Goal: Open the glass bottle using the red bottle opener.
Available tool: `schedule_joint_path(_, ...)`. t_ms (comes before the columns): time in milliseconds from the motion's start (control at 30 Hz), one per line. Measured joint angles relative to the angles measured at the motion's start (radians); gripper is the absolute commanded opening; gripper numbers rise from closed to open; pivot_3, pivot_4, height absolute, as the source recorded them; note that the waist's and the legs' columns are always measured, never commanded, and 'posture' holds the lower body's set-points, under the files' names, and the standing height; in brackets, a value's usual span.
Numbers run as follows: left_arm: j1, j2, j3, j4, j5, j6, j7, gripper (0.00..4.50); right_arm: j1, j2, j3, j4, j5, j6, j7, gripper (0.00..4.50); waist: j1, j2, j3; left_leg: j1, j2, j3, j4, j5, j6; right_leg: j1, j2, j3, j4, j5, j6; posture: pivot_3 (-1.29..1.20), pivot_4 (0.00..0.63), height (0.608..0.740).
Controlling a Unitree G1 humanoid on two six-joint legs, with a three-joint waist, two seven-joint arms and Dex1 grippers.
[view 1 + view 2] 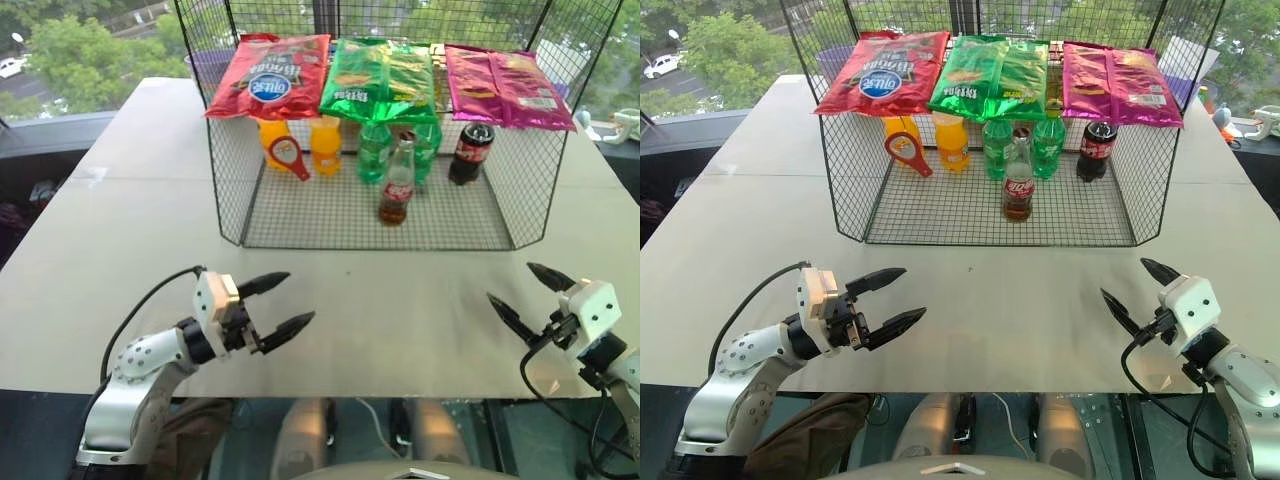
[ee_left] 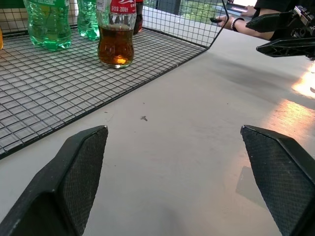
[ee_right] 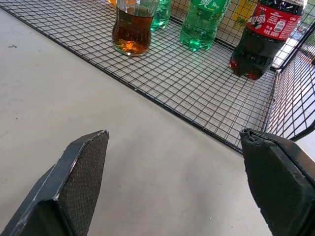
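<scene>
Partly hidden things come first: the chip bags [image 1: 385, 75] lying across the top of the wire cage [image 1: 240, 200] cover the upper parts of the bottles at the back, so the caps of the two green bottles [image 1: 374, 152] and the tops of the orange bottles [image 1: 325, 146] are out of sight. In the wrist views the glass bottle [image 1: 398, 186] is cut off above its label, and the dark cola bottle [image 1: 470, 152] loses its cap at the frame edge. A person's hand [image 2: 231, 20] at the top right of the left wrist view is small and hard to make out.

The glass bottle stands upright on the cage floor, upper centre of the head views, in front of the green bottles and apart from them. The red bottle opener [image 1: 287, 157] hangs in front of the left orange bottle, left of centre in the upper part of the frame, well apart from the glass bottle.

Both arms hover over the bare table [image 1: 400, 300] in front of the cage. The left gripper [image 1: 276, 305], lower left, has its jaws spread wide, holding and touching nothing. The right gripper [image 1: 520, 295], lower right, likewise has its jaws wide apart and empty.
</scene>
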Motion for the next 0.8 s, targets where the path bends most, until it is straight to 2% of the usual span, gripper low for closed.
schedule_joint_path(100,-0.013,-0.011,0.002,0.009,0.004,0.000,0.021,4.50,-0.003,0.004,0.000,0.000,0.002,-0.014,0.004,4.31,0.000,0.000,0.000,0.000,0.000,0.000,0.000,0.000,0.000,0.000,0.000,0.000,0.000,0.000,0.000,0.00,0.150,0.728)
schedule_joint_path(233,-0.117,-0.103,0.032,0.039,0.017,-0.027,0.132,4.50,-0.024,0.039,0.025,-0.066,0.070,-0.093,0.062,4.31,0.001,0.000,0.000,0.000,0.000,0.000,0.000,0.000,0.000,0.002,0.001,0.000,0.000,0.000,0.000,0.00,0.150,0.728)
schedule_joint_path(333,-0.180,-0.128,0.033,0.044,0.018,-0.005,0.201,4.50,-0.036,0.049,0.047,-0.138,0.113,-0.115,0.083,4.31,0.001,-0.001,0.000,0.000,0.000,0.000,0.000,0.003,0.005,0.002,0.002,0.001,0.000,0.000,0.000,0.00,0.150,0.728)
schedule_joint_path(467,-0.296,-0.162,0.025,0.068,0.030,0.071,0.316,4.50,-0.056,0.051,0.087,-0.250,0.162,-0.098,0.070,4.31,0.002,-0.001,-0.001,0.001,0.000,0.000,0.000,0.003,0.005,0.003,0.002,0.001,0.001,0.000,0.000,0.00,0.150,0.728)
schedule_joint_path(800,-0.514,-0.267,0.014,0.165,0.128,0.158,0.560,4.50,-0.083,0.032,0.119,-0.378,0.168,0.008,-0.003,4.31,0.001,-0.003,-0.001,0.002,-0.002,0.000,0.001,0.003,0.005,0.004,0.003,0.001,0.001,0.000,0.000,0.00,0.150,0.728)
